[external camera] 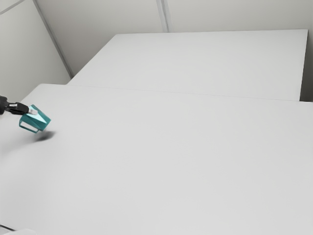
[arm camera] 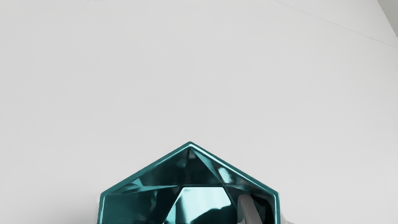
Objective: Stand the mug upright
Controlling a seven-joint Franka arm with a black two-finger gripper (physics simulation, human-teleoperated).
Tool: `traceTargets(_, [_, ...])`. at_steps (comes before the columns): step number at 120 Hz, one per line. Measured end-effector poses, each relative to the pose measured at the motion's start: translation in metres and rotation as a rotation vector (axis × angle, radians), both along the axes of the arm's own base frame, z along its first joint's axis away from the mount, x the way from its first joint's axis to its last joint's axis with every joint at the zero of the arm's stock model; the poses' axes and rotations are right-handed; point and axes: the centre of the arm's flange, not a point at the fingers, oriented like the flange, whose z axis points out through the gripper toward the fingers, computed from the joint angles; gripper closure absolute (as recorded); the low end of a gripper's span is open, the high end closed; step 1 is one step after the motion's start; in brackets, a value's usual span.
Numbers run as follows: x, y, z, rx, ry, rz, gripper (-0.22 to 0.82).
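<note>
At the exterior view's far left, the black gripper reaches in and holds a teal faceted mug. The mug hangs tilted above the table, its shadow a little below it and its angular handle toward the exterior view's left. In the wrist view I look into the open six-sided mouth of the mug. One finger of my gripper is inside the mug and the other is just outside, with the mug's wall pinched between them. The outer finger is mostly hidden behind that wall.
A wide white table spreads beneath the mug. Beyond a thin seam lies another pale surface, with light walls behind it. Part of a white object with a dark cable is at the exterior view's lower left corner.
</note>
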Motion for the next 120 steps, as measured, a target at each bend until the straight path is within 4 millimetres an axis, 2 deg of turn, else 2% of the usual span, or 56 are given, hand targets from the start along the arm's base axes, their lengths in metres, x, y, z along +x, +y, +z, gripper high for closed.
traceTargets(17, [0.031,-0.054,0.03,0.079,0.055,-0.06,0.78])
traceTargets(33, [0.054,-0.125,0.056,0.2,0.143,-0.121,0.78])
traceTargets(52, [0.064,-0.197,0.066,0.383,0.237,-0.125,0.78])
traceTargets(80, [0.056,-0.3,0.096,0.609,0.317,-0.058,0.79])
traceTargets(89, [0.045,-0.336,0.089,0.634,0.332,-0.023,0.79])
traceTargets(106, [0.034,-0.399,0.09,0.675,0.327,0.051,0.79])
traceTargets(113, [0.029,-0.417,0.089,0.682,0.331,0.093,0.79])
traceTargets(120, [0.023,-0.423,0.087,0.692,0.341,0.149,0.79])
